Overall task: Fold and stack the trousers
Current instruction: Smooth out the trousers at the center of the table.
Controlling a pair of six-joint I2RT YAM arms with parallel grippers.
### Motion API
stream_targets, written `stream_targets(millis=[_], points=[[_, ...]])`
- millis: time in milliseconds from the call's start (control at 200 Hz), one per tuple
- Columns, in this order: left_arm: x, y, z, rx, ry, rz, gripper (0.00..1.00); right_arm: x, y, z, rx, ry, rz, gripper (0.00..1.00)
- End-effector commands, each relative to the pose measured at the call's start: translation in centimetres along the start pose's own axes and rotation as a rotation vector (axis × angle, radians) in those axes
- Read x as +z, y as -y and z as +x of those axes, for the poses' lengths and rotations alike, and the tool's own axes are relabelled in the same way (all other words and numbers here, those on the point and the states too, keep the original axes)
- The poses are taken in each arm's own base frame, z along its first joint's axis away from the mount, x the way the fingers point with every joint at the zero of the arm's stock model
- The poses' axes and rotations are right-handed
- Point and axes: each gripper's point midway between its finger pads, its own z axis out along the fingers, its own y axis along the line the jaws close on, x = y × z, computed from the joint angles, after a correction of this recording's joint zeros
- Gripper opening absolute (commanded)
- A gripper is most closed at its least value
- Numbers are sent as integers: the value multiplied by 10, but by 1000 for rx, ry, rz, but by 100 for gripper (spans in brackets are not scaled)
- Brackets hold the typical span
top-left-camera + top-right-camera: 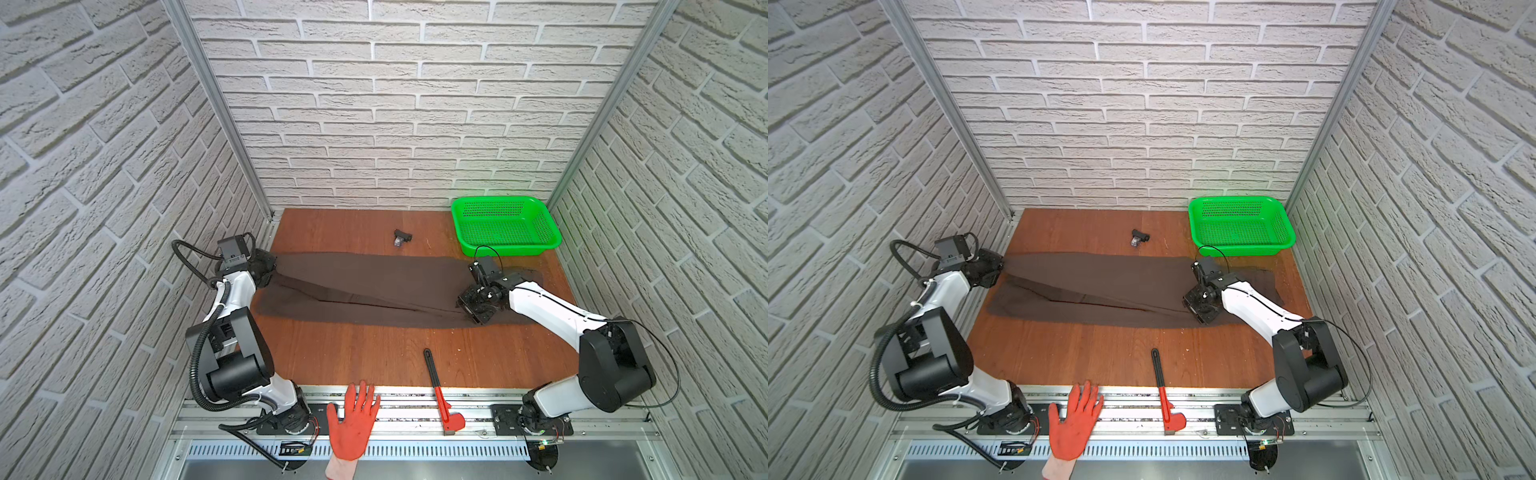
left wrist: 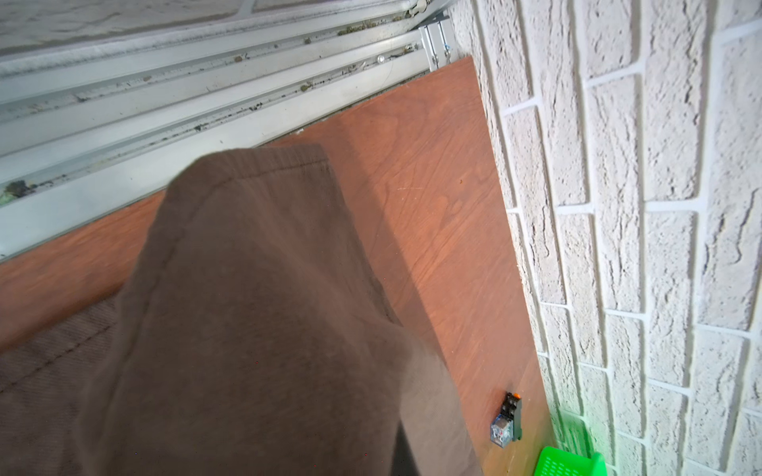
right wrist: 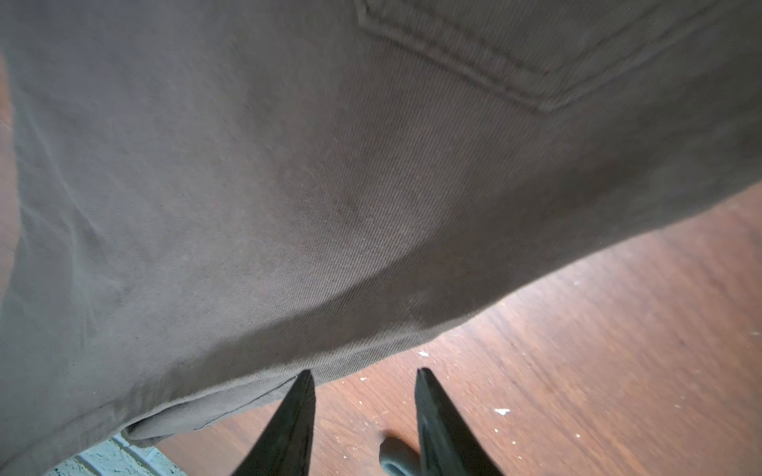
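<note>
Trousers (image 1: 374,286): dark brown, stretched lengthwise across the middle of the wooden surface (image 1: 353,361). The legs point toward my left arm and the waist end is under my right arm. Both top views show the two legs splitting apart toward the left. The nearer leg lies flat; the farther one runs up into my left fingers (image 1: 266,270).

Left fingers: pressed together, pinching the hem end of that farther leg. In the left wrist view the trousers (image 2: 255,329) hang close to the lens and hide them almost entirely.

Right fingers (image 3: 301,399): spread, holding nothing. In the right wrist view one tip is at the edge of the cloth and the other is over bare wood. A stitched pocket corner shows on the cloth.

Behind the trousers: a small black-and-clear relay (image 1: 402,240) toward the back wall, and a green basket (image 1: 503,199) in the back right corner, near my right wrist.

Near edge: a red-handled tool (image 1: 441,395) and an orange glove (image 1: 353,419), palm down on the front rail.
</note>
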Motion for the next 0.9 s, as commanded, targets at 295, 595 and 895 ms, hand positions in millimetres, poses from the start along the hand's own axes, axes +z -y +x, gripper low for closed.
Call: stream_targets(millis=[295,595,895], points=[[-10,20,-16,10,34,41,0,24,-5,-2,94,17,4,45],[-13,21,-19,19,36,46,0,33,-5,-20,121,68,26,22],[-4,38,-36,47,36,64,0,-21,-42,-53,110,165,-100,5]])
